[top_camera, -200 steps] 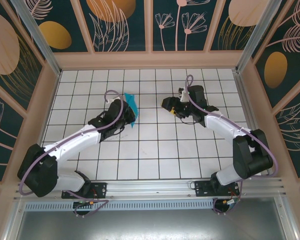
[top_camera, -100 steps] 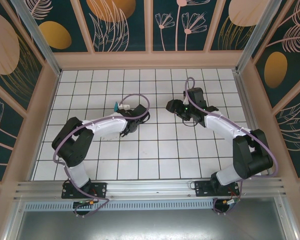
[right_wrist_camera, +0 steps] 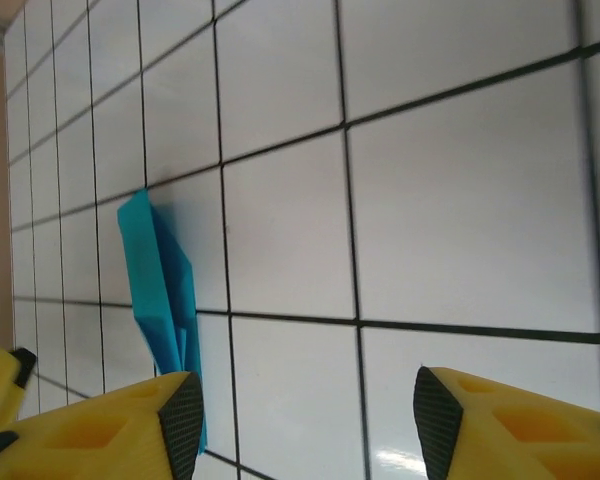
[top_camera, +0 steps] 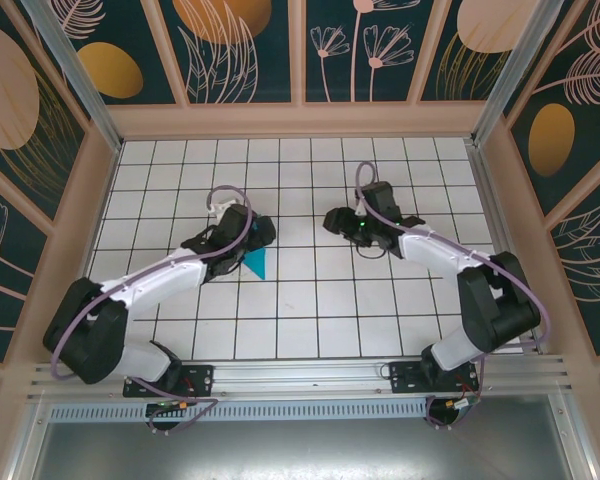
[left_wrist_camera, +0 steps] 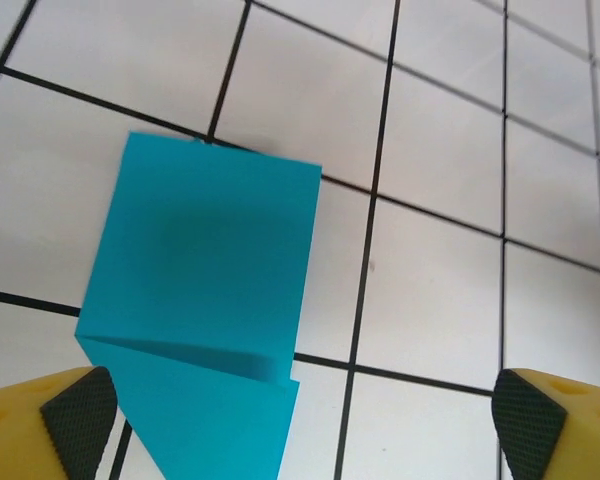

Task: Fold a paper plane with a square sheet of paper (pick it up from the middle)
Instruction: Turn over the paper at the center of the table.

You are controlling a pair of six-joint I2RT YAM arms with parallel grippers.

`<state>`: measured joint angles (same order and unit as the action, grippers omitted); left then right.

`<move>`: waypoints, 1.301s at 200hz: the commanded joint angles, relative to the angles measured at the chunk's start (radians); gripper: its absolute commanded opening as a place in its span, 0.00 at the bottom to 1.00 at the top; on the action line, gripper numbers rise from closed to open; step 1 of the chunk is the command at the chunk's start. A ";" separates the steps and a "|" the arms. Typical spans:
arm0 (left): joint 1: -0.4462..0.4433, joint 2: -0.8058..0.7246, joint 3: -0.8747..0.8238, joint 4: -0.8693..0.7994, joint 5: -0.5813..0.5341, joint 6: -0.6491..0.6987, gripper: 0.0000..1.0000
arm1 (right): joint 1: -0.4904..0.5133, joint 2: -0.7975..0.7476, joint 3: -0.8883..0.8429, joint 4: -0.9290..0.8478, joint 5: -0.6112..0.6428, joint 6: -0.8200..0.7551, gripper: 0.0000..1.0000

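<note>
Here, the folded teal paper [top_camera: 256, 264] stands partly raised on the tiled table [top_camera: 310, 300], left of centre. Over its far edge the left gripper [top_camera: 252, 236] hovers, jaws spread wide, gripping nothing. Farther right, the right gripper [top_camera: 333, 220] stands part-open, likewise empty.

Top external: fixed, high above and behind the arm bases, looking down and forward over the whole white black-gridded tabletop [top_camera: 310, 300]. Bases sit at 6 o'clock, dark floral-patterned back wall [top_camera: 250, 50] at 12.

Left wrist: very near, facing obliquely down. The left gripper's yellow black-padded fingers [left_wrist_camera: 78, 408] frame 7 and 5 o'clock.

Right wrist: low, raking obliquely across the tiles.

Shared by all three: the folded teal-cyan paper sheet [top_camera: 252, 263] [left_wrist_camera: 205, 330] [right_wrist_camera: 160, 290] and the tiles around it.
</note>
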<state>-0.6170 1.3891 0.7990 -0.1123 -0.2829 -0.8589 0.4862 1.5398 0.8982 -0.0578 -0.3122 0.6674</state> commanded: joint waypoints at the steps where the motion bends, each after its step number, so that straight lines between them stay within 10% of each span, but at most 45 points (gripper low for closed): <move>1: 0.033 -0.066 -0.052 0.046 0.017 -0.023 0.99 | 0.101 0.076 0.045 0.073 0.005 0.000 0.55; 58: 0.154 -0.176 -0.159 -0.010 0.016 -0.078 0.99 | 0.300 0.305 0.226 0.120 0.003 0.050 0.16; 170: 0.201 -0.259 -0.243 -0.021 0.037 -0.082 0.99 | 0.391 0.641 0.591 -0.196 0.091 -0.125 0.13; 260: 0.201 -0.280 -0.292 0.066 0.128 -0.051 0.99 | 0.308 0.384 0.161 -0.201 0.048 -0.657 0.09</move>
<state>-0.4225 1.1301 0.5476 -0.1055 -0.2115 -0.9279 0.8196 1.9911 1.1954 -0.1280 -0.2409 0.2203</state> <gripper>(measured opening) 0.985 0.089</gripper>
